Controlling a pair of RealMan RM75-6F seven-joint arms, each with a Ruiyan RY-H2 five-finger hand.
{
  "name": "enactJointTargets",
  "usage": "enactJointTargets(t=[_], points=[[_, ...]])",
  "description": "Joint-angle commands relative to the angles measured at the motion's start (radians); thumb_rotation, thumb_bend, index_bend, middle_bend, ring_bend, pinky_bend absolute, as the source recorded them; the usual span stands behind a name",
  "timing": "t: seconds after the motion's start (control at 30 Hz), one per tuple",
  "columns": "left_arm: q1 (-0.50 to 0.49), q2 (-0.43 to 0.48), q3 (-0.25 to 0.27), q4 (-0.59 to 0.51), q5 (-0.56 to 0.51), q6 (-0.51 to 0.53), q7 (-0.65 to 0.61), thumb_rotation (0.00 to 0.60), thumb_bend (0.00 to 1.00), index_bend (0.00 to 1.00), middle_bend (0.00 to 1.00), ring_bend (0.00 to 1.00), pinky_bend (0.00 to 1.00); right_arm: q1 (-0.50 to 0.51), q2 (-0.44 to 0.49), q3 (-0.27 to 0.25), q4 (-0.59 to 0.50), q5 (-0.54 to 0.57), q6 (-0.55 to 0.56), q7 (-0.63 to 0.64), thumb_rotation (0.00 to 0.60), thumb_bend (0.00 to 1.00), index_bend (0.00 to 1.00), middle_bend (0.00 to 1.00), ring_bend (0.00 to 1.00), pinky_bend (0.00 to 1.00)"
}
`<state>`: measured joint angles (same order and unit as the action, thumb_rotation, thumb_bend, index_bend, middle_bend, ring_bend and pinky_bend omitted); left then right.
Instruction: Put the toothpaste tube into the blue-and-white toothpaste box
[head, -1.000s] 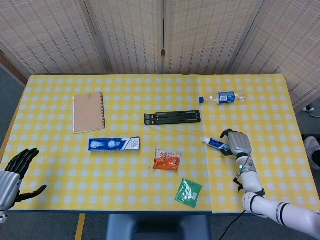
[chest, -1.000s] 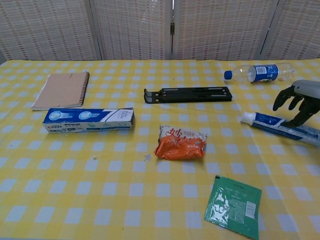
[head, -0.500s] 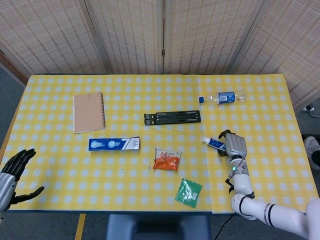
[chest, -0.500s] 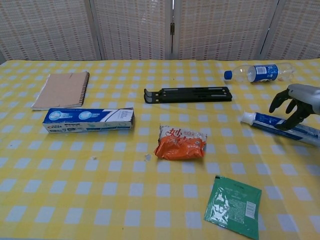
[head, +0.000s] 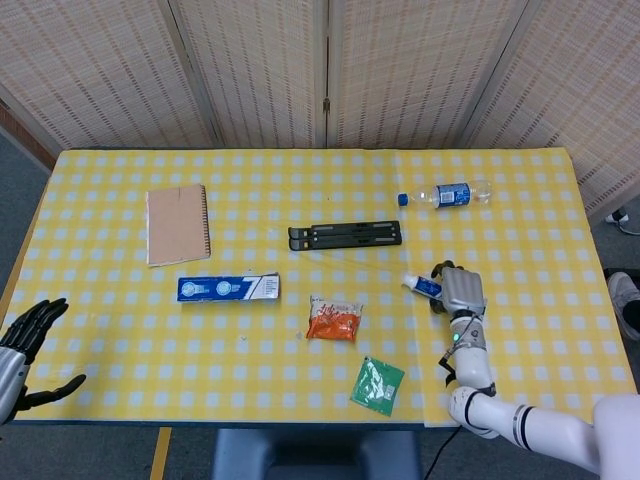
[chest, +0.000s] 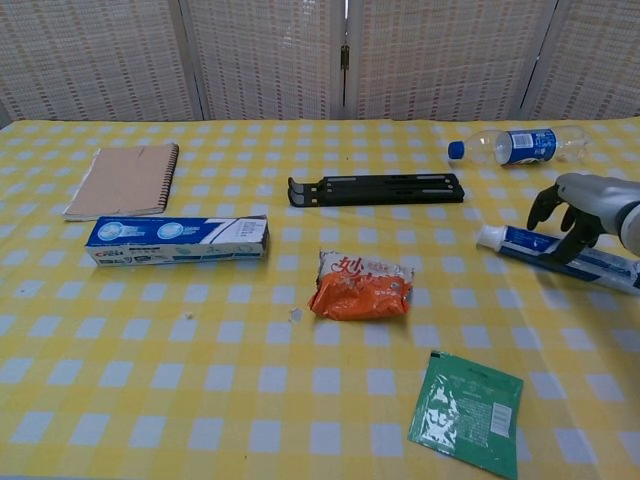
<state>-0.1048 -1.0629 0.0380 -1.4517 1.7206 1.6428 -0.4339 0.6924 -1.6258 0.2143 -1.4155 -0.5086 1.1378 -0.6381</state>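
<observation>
Toothpaste tube (chest: 560, 255), the white and blue plastic squeeze kind with a white cap, is lying flat toward the right edge of the yellow-and-white checked table (head: 120, 330), cap pointing left. Compared with a second ago the right hand (chest: 580, 215) has slid in along the tube toward the cap end and dropped lower; now its dark fingers (chest: 545, 207) are curled down over the tube, arched around it, but I honestly can't tell if they've closed on it or are only touching. So I'd call this the grab just being set up, nothing lifted yet. The blue-and-white toothpaste box (chest: 177, 239), a long cardboard carton, sits well apart toward the left side, with its end flap on the right looking open. Left hand (head: 25, 345) hangs off the near left corner, fingers spread, holding nothing. Stuff in between: a crinkly orange foil snack packet (chest: 361, 284), a flat glossy green sachet (chest: 466, 411), a black hard-plastic folding stand (chest: 376, 189). The tube looks soft and slippery, so a loose pinch could let it squirm out.
</observation>
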Motion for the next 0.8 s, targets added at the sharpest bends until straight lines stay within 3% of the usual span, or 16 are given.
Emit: enactJointTargets(t=[0.03, 0.8], points=[[0.0, 0.001, 0.0, 0.003, 0.001, 0.002, -0.008, 0.6, 0.21, 0.07, 0.11, 0.07, 0.15, 0.009, -0.008, 0.009, 0.006, 0.007, 0.005, -0.02, 0.6, 0.34, 0.37, 0.26, 0.3, 0.44], [-0.005, 0.004, -0.002, 0.018, -0.008, 0.0, -0.044, 0.6, 0.22, 0.07, 0.12, 0.07, 0.15, 0.06, -0.031, 0.023, 0.012, 0.062, 0.013, -0.175, 0.6, 0.34, 0.37, 0.26, 0.31, 0.44]])
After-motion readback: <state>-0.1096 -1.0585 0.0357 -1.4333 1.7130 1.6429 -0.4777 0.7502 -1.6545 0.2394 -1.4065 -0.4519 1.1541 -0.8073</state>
